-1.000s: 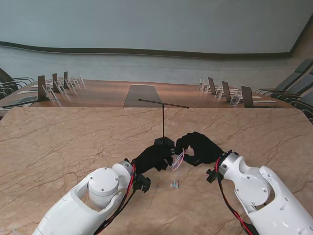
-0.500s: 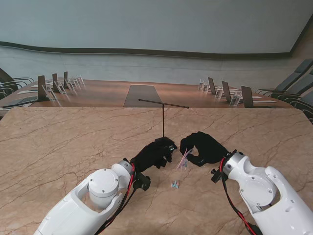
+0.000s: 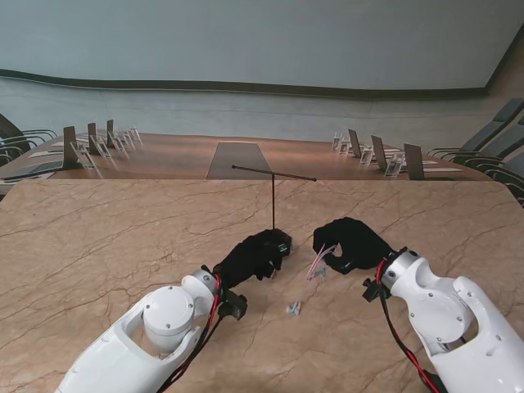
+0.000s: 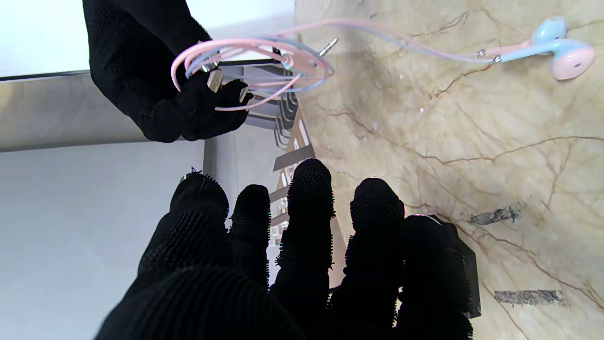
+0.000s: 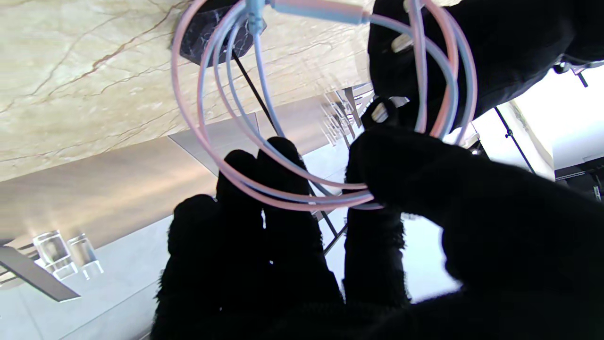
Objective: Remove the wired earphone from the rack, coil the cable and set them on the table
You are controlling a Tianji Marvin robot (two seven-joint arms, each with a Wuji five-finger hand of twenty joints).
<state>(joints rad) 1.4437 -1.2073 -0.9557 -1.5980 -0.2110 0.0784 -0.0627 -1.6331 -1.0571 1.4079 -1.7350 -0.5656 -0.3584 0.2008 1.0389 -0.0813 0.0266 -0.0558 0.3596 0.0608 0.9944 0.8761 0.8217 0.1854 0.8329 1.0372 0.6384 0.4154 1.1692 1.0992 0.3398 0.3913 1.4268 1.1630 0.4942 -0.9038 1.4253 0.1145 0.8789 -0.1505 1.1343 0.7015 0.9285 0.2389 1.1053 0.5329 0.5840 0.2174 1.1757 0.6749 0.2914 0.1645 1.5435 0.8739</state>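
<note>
Coiling stage of the earphone task, with the rack point(image 3: 273, 199) already bare and standing on the marble table point(image 3: 98, 237). The right hand point(image 3: 354, 243) carries the cable coil point(image 5: 264, 141): several pink-and-blue loops hang over its fingers point(image 5: 278, 189), with the thumb closed against them, so the hand is shut around the bundle and holds it clear of the table. The left hand point(image 3: 255, 255) sits beside the rack's black base point(image 4: 467, 269), just apart from the right hand; its fingers point(image 4: 306, 208) are extended side by side with nothing between them, and no cable touches it. The earbuds point(image 4: 564, 47), one blue and one pink, lie on the table nearer to me than the two hands, joined to the coil by a slack run of cable; in the stand view they show only as a small pale speck point(image 3: 292, 308). The step in hand appears to be finishing the coil and setting it down. To do this well, the right hand should keep its thumb pressed on the loops so that they do not spring open, and the free tail toward the earbuds should be gathered into the bundle before release, probably with the left hand feeding it. The coil should then be lowered flat onto bare table, away from the rack base, and the fingers withdrawn along the loops rather than across them, lest a fingertip snag a turn and undo the coil.
</note>
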